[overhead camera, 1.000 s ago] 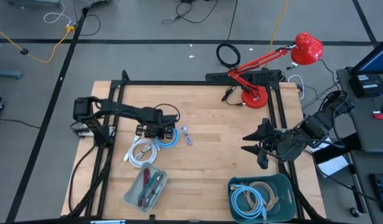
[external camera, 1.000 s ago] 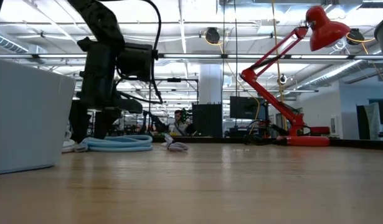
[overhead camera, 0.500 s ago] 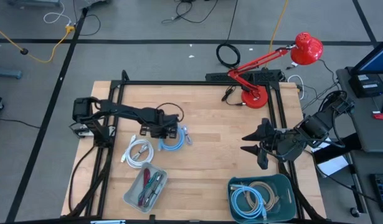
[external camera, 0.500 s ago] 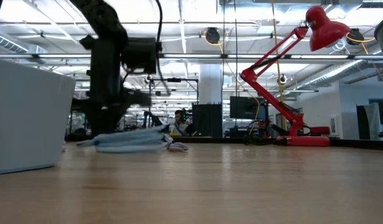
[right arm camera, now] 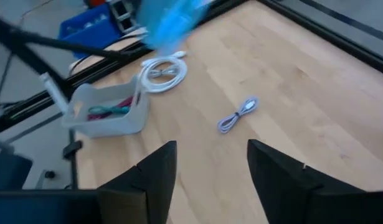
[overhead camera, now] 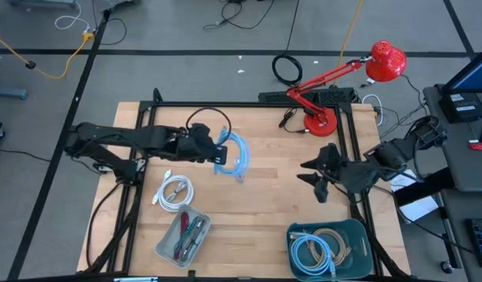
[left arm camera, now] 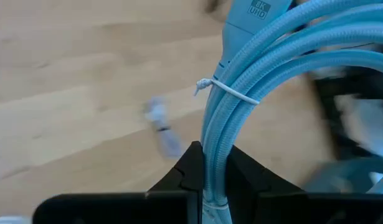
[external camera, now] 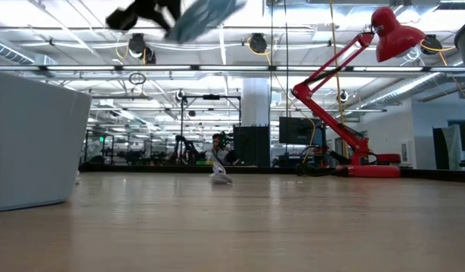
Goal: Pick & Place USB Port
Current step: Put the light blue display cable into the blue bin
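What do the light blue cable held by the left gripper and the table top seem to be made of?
Light blue cable: looks sheathed in woven fabric, matte; a fine braided texture shows in the left wrist view. A thin white tie, probably plastic, binds its loops. The left gripper is shut on it.

Table top: apparently light wood, smooth; plank lines and grain show.

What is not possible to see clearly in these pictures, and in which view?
- Light blue cable coil: in the low view it is blurred and cut off by the top edge, so its shape there is unclear.
- Left claw: shut on the coil; in the high view its own body hides its fingers.
- Small cable on the table: its plug type is too small to tell in any view.
- Grey bin: its contents are too small to name.
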### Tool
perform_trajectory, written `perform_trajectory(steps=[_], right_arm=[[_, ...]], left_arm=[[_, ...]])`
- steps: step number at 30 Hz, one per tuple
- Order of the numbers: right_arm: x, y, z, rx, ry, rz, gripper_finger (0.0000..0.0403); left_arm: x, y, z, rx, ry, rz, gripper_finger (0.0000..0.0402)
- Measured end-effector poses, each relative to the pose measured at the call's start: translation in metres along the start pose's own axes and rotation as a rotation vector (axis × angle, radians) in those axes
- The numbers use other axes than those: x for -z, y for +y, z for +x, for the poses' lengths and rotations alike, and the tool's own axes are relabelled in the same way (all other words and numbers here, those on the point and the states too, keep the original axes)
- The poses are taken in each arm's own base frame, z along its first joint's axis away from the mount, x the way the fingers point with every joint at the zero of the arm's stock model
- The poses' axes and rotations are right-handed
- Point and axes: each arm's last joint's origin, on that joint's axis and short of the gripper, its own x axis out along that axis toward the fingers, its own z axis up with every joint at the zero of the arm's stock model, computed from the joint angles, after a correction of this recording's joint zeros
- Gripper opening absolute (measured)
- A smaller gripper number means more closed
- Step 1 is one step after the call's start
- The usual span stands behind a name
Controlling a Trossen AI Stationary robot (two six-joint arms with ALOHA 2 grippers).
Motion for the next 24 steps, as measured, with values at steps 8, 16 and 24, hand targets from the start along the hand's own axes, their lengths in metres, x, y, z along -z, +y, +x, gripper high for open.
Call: perform_trajectory(steps=[8,16,24], right_arm=[[-0.017,0.003,0.064,-0.025,0.108,0.125,0.0256],[-0.020,0.022,0.111,-0.168,0.131,0.205,0.0320],[-0.027,0.031,0.118,-0.187,0.010,0.284,0.0358]], left_arm=[[0.017,-0.038,-0.004,0.095,0.014,0.081,0.0036],[0.046,-0.031,0.008,-0.031,0.157,0.167,0.0036],[0.073,-0.025,-0.006,-0.114,0.134,0.262,0.0036]])
